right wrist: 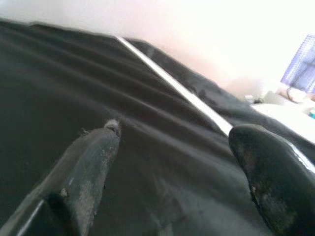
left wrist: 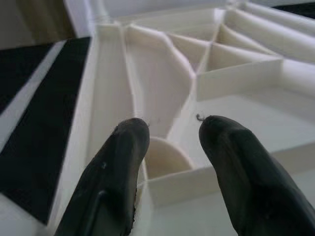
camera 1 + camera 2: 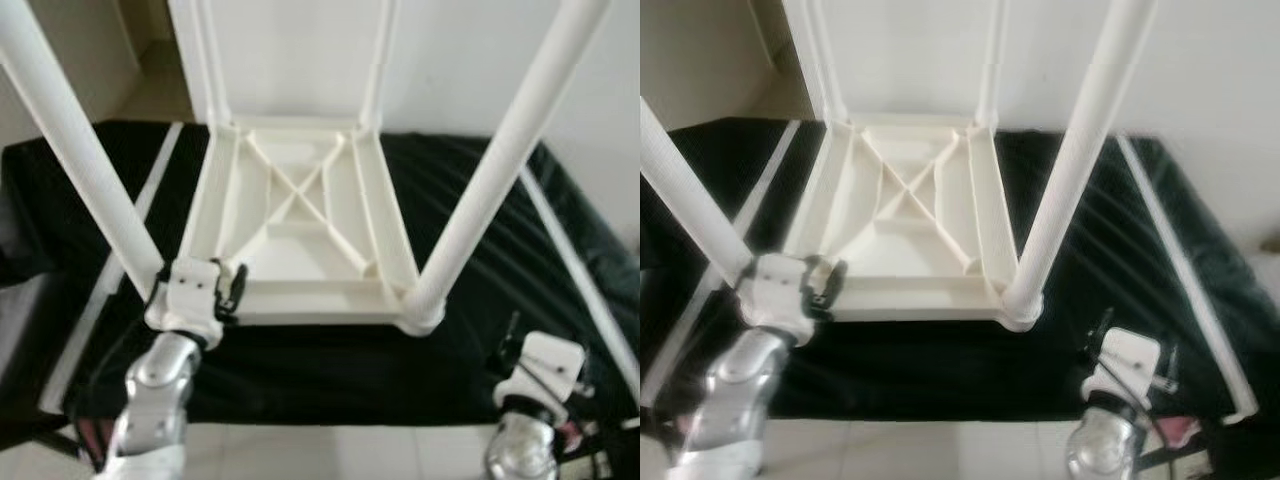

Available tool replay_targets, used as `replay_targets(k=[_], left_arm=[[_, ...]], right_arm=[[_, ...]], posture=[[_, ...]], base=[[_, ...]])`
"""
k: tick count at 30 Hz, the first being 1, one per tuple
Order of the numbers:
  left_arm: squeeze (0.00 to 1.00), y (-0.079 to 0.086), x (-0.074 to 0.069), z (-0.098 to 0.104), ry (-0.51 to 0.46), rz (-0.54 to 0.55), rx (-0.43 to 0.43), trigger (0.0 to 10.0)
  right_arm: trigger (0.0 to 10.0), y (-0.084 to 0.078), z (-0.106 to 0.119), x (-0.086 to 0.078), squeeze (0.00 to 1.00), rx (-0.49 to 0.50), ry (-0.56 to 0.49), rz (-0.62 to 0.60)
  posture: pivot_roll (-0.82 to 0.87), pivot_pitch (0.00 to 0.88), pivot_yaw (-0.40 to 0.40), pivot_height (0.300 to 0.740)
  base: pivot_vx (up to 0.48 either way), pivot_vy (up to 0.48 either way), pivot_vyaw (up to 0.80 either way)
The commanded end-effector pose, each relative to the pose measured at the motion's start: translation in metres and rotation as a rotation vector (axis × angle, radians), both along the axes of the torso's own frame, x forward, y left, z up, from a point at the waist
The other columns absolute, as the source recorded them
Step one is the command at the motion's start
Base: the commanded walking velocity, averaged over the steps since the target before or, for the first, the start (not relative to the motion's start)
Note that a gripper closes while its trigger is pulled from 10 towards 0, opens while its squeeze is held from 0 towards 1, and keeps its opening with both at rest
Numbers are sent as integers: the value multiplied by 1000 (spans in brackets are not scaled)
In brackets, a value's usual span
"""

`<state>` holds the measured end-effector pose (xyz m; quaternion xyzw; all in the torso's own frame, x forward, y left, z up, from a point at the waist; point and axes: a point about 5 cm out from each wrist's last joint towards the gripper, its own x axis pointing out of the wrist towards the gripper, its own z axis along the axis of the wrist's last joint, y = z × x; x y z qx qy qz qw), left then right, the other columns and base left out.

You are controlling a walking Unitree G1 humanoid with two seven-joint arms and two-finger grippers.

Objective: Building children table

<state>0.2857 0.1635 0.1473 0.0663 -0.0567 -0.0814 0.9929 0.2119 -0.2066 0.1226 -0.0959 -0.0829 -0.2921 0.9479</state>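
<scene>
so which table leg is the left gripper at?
The near-left leg: the left gripper sits at its base corner. The near-right leg and both far legs stand away from it.

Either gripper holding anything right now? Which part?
Nothing held. Left gripper open over the upturned table's near corner; right gripper open above the black cloth.

A low surface draped in wrinkled black cloth [image 3: 480, 330] with white stripes near its side edges is carrying an upturned white plastic children's table [image 3: 290, 225], its ribbed underside facing up and round legs rising. Pale tiled floor [image 3: 330, 450] is showing below.
</scene>
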Motion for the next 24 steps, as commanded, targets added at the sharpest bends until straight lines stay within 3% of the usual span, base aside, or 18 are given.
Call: replay_targets(k=[1, 8, 11, 12, 16, 23, 24], left_arm=[[0, 2, -1, 2, -5, 17, 13, 10000], [0, -8, -8, 5, -41, -91, 47, 10000], [0, -21, -16, 6, -55, -228, 74, 10000], [0, -21, -16, 6, -55, -228, 74, 10000], [0, -38, -33, 2, -41, -439, 150, 10000], [0, -41, -47, 3, 18, -588, 132, 10000], [0, -40, -50, 3, 22, -603, 143, 10000]], right_arm=[[10000, 2, -3, -2, 0, 14, 10, 0], [10000, 1, -6, -5, 0, 16, 20, 0], [10000, 1, -7, -7, 0, 17, 28, -2], [10000, 1, -7, -7, 0, 17, 28, -2], [10000, -2, -10, -14, 0, 11, 44, 4], [10000, -8, -10, -20, 0, -7, 50, 47], [10000, -9, -10, -22, 733, -17, 51, 68]], posture=[[-99, 141, 21, 740], [-97, 149, 26, 740], [-99, 154, 30, 740], [-99, 154, 30, 740], [-99, 156, 33, 740], [-101, 160, 32, 740], [-102, 161, 32, 740]], base=[[0, 259, 0], [0, 0, 0], [0, 0, 0], [0, 0, 0], [0, 0, 0], [0, 0, 0], [0, 0, 0]])
